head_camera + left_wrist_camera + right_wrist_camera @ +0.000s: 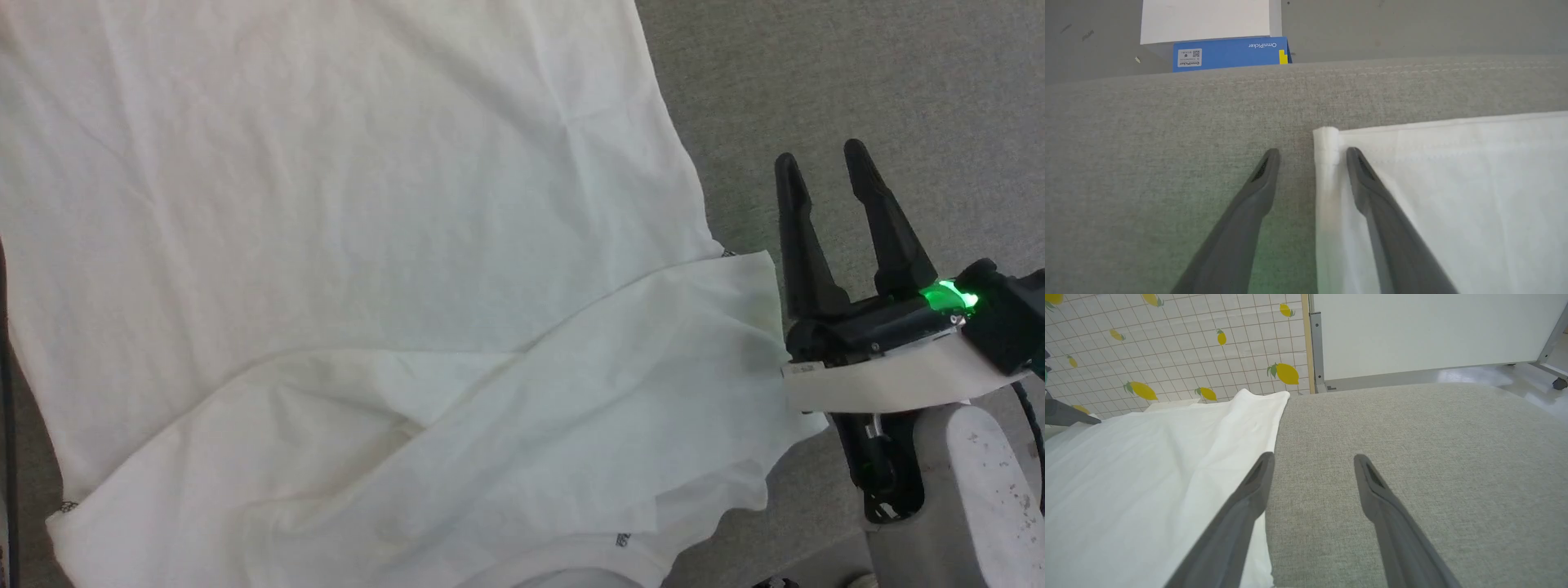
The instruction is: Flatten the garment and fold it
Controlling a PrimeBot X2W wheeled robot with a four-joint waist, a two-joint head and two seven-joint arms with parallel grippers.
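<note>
Dark fingers of the left gripper [1313, 152] rise from the bottom of the left wrist view, spread apart and straddling the hemmed corner of the garment [1453, 183]. One finger is over the grey padded surface [1147, 134] and the other over the cloth, probably lined up to pinch that corner. At the right of the head view the right gripper [820, 155] stands equally wide and empty just beside the shirt's edge, while the garment fills the left and centre, wrinkled, with a flap doubled over its lower part, so flattening looks unfinished.
</note>
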